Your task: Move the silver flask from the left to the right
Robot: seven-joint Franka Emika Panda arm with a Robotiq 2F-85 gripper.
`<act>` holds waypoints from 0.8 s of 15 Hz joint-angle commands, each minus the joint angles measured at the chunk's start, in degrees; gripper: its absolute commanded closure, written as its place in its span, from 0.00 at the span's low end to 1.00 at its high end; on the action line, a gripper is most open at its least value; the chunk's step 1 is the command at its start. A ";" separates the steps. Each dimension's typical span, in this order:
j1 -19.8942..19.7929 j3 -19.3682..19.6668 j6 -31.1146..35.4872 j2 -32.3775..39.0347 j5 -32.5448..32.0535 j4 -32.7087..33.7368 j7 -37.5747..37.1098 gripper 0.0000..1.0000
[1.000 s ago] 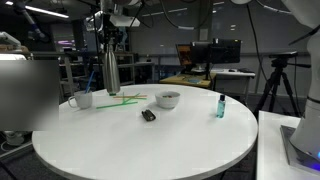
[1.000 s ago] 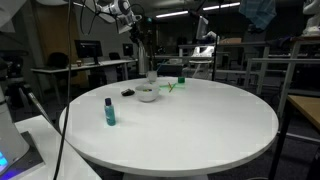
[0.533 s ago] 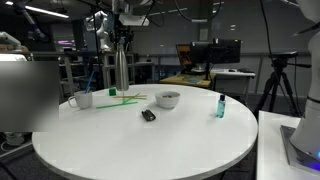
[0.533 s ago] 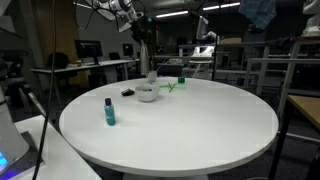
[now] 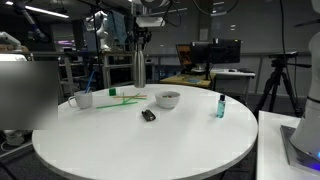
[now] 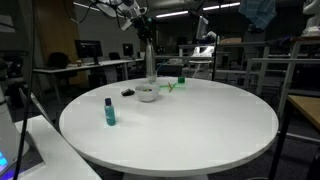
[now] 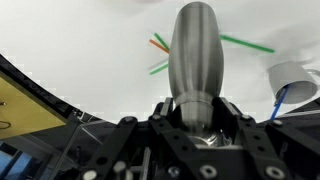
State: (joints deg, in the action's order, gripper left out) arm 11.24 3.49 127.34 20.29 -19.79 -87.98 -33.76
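Silver flask (image 5: 138, 66) over table (image 5: 150, 145), near bowl (image 5: 167, 99)

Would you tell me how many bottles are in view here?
2. The silver flask is gripped by the hand at the far side of the table; the small teal bottle stands alone near its edge. None seems hidden.

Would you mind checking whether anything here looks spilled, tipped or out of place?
Nothing stands out. The mug, bowl and teal bottle stand upright, nothing is spilled, and the silver flask hangs upright in the gripper. Only green and orange sticks lie loose beside the mug.
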 commanded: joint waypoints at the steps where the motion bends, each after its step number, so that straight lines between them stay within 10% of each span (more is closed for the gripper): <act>1: -0.57 1.67 2.51 -7.04 -2.12 -8.41 -4.29 0.77; 7: -2.07 1.56 2.14 -11.11 -4.85 -13.66 -6.68 0.77; 8: -2.48 1.03 -0.04 -7.87 -3.11 -9.99 -5.16 0.52; 12: -2.63 0.81 -0.09 -8.92 -3.43 -11.47 -5.13 0.52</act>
State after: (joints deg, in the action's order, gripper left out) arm 9.91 5.70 127.52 11.38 -22.95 -99.64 -38.80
